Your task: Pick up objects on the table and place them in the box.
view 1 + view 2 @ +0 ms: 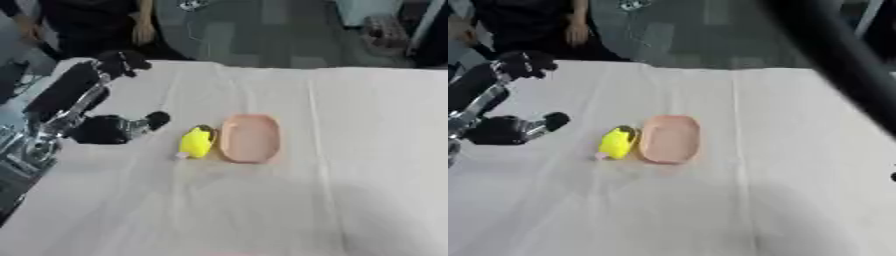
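A yellow object (196,142) with a small pale tip lies on the white table, touching the left rim of a shallow pink rounded square box (251,138). My left hand (112,129) hovers just left of the yellow object, a short gap apart, with nothing seen in it. It shows black fingers and silver metal joints. The left arm (66,92) runs from the near left edge of the view up towards that hand. A dark blurred bar crossing the upper right of the right eye view is something close to the lens; my right hand is out of sight.
White cloth (350,150) covers the table, with folds running front to back. A person in dark clothes (83,22) stands beyond the far left edge, touching nothing. Grey floor and some clutter lie beyond the far edge.
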